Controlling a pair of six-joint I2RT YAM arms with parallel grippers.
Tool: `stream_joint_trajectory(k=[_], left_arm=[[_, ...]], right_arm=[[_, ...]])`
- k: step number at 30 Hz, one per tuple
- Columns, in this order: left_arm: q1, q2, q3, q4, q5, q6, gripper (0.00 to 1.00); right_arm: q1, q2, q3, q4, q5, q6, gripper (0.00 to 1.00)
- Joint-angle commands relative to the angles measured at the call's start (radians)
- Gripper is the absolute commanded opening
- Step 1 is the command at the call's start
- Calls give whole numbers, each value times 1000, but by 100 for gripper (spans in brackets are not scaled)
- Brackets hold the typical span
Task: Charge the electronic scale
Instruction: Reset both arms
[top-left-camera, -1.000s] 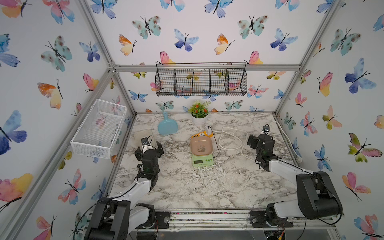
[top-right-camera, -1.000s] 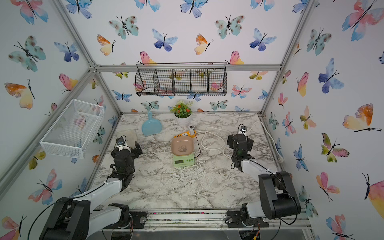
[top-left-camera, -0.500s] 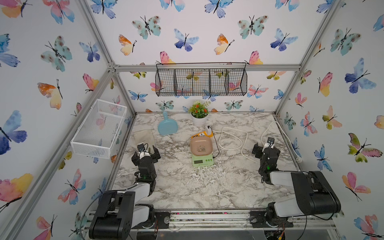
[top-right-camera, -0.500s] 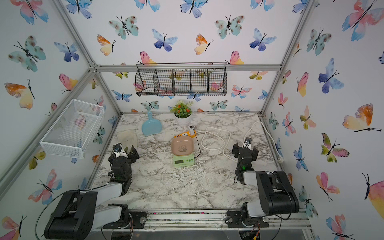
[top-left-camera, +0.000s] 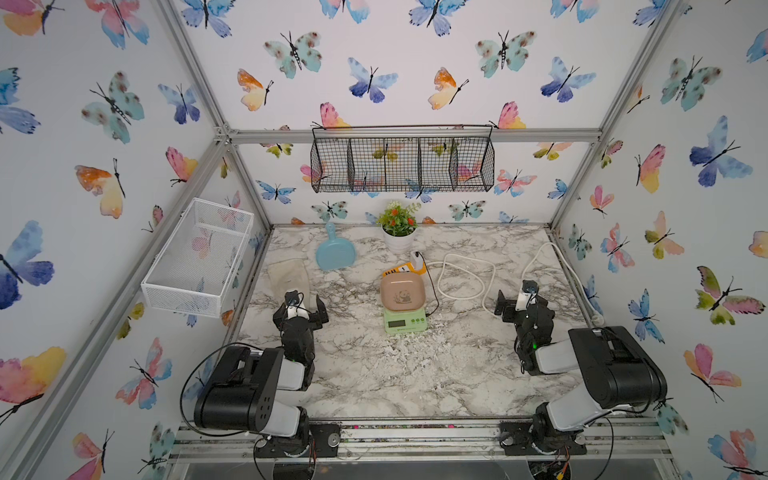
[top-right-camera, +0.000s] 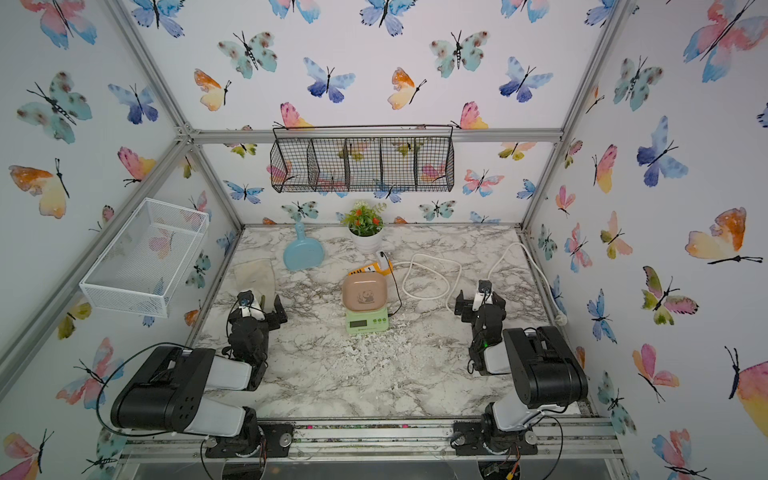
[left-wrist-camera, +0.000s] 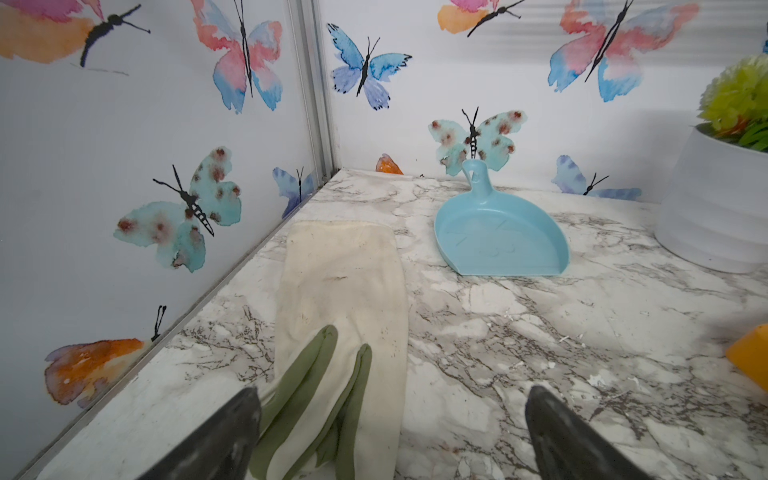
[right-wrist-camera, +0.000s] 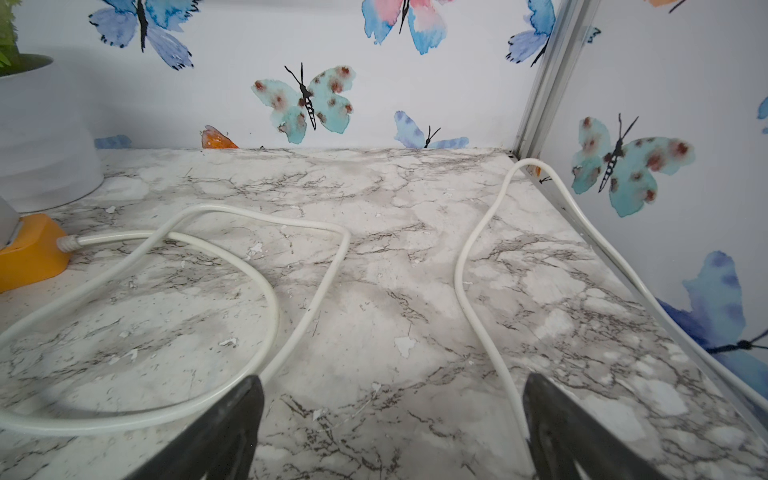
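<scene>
Two black parallel grippers gape empty, the left gripper (left-wrist-camera: 392, 390) and right gripper (right-wrist-camera: 392, 378); between them sits the pale green electronic scale (top-left-camera: 405, 322) with tan-pink panda tray; orange power strip (top-left-camera: 395, 272) just behind.

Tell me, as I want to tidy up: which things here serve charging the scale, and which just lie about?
For the job: electronic scale, white charger, black cable, orange power strip.
Lying about: blue dustpan, glove, potted plant, black wire basket, white mesh basket.
</scene>
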Motion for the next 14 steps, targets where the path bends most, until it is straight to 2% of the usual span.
stream_joint_trajectory(k=[1, 14], left_arm=[[5, -1, 9, 44, 11, 13, 98], [5, -1, 5, 47, 12, 13, 98]], right_arm=[[-4, -4, 3, 33, -20, -12, 98], [-4, -5, 2, 32, -20, -12, 98]])
